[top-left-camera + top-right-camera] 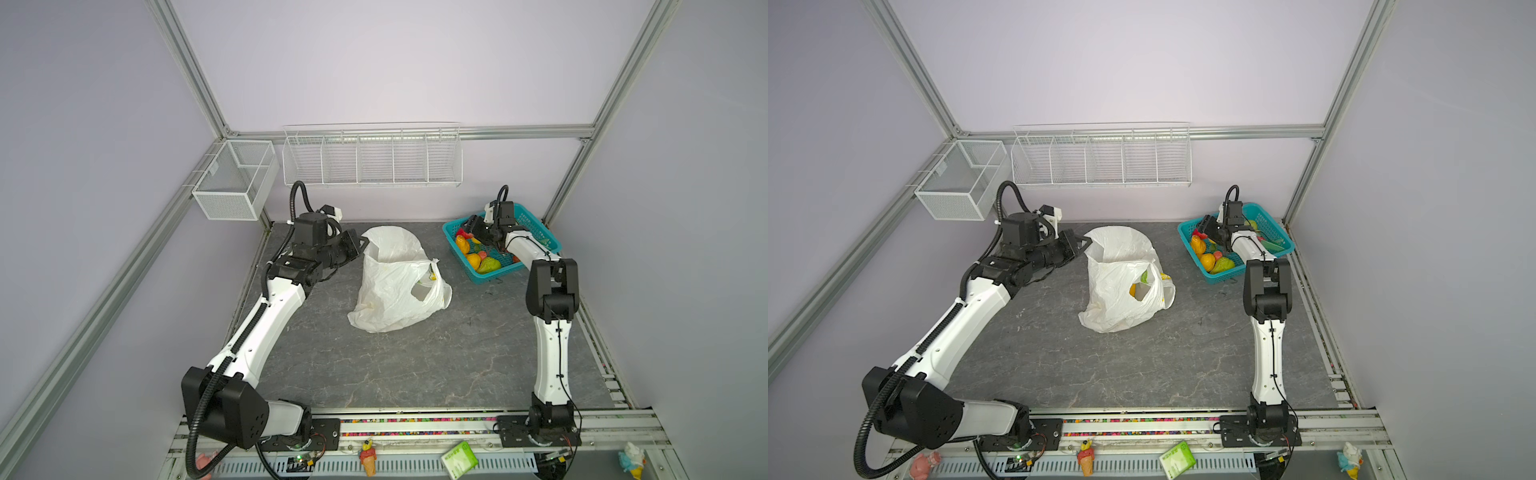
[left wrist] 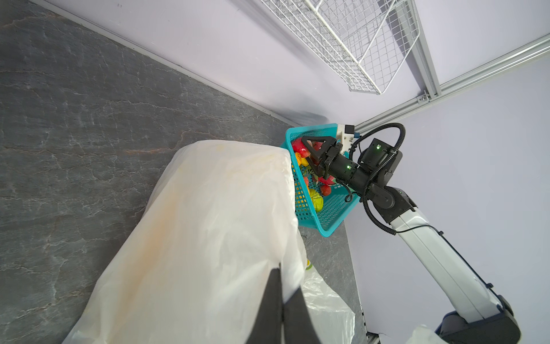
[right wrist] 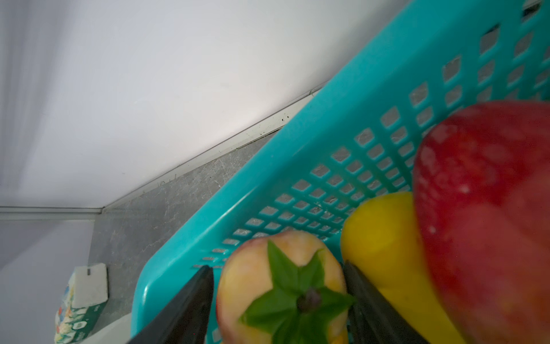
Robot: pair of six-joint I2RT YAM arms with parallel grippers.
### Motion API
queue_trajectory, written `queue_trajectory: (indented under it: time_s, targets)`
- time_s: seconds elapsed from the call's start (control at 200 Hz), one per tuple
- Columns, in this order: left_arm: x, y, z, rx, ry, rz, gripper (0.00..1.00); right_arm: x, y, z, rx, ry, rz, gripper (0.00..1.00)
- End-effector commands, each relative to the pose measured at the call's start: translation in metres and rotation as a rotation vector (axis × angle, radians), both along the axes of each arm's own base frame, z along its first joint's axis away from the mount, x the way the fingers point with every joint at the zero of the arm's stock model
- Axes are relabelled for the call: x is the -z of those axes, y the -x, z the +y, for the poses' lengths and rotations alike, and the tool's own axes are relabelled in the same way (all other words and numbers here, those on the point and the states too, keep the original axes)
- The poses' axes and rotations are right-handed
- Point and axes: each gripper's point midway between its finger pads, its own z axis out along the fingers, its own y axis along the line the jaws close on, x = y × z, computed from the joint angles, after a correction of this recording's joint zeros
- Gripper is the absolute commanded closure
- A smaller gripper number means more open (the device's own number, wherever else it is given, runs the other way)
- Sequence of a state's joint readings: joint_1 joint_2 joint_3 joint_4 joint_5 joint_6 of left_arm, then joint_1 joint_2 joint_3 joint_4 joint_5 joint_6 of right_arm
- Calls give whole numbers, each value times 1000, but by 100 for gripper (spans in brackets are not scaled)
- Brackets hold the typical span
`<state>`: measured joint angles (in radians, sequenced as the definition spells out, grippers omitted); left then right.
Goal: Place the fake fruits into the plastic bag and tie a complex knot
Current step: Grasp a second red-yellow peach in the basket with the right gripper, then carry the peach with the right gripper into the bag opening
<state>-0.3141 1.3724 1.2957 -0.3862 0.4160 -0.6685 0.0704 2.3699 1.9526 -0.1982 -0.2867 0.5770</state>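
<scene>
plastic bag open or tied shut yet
Open, untied: the plastic bag gapes at the top in both top views; the left gripper pinches one edge up.

- The grey stone-patterned tabletop point(image 1: 415, 365) lies bare in front of the white crinkly plastic bag point(image 1: 386, 286).
- The glossy toy fruits point(image 1: 473, 261) crowd the teal lattice plastic basket point(image 1: 530, 220).
- The white wire shelf point(image 1: 374, 162) hangs above the table's back edge.

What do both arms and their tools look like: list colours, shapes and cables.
The left arm and right arm have glossy white links between boxy black joints. A ribbed black hose follows the left; a thin black cable the right. The left tool and right tool are black with triangular-frame fingers. Green lights dot the right wrist.
</scene>
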Motion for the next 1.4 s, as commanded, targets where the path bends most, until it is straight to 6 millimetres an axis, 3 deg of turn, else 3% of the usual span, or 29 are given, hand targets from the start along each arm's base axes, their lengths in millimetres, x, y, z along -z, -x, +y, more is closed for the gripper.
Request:
queue_trajectory:
  time_s: [0.0, 0.205, 0.355, 0.605, 0.735, 0.86, 1.08, 1.185, 1.215, 1.395]
  targets:
    - [-4, 2, 2, 4, 1, -24, 100, -9, 3, -1, -7, -16, -18, 34]
    - [-5, 3, 2, 4, 3, -25, 100, -9, 7, -2, -14, -1, -12, 41]
    - [-5, 2, 2, 4, 4, -26, 100, -20, 10, -2, -22, -10, -32, 42]
    - [-5, 2, 3, 2, 3, -24, 100, -75, 21, -5, -33, -23, -131, 42]
    - [-5, 3, 2, 4, 4, -26, 100, -104, 40, -7, -49, -5, -183, 42]
    - [-6, 3, 2, 3, 4, -27, 100, -126, 75, 1, -88, -25, -232, 43]
    - [-8, 4, 1, 8, 13, -28, 100, -166, 178, 44, -272, -43, -321, 43]
    - [-7, 4, 0, 13, 21, -23, 100, -178, 223, 71, -379, -35, -352, 43]
    - [-7, 4, -1, 15, 26, -21, 100, -180, 239, 90, -441, -35, -355, 43]
    - [-7, 4, -3, 26, 38, -18, 100, -177, 300, 150, -693, -63, -349, 43]
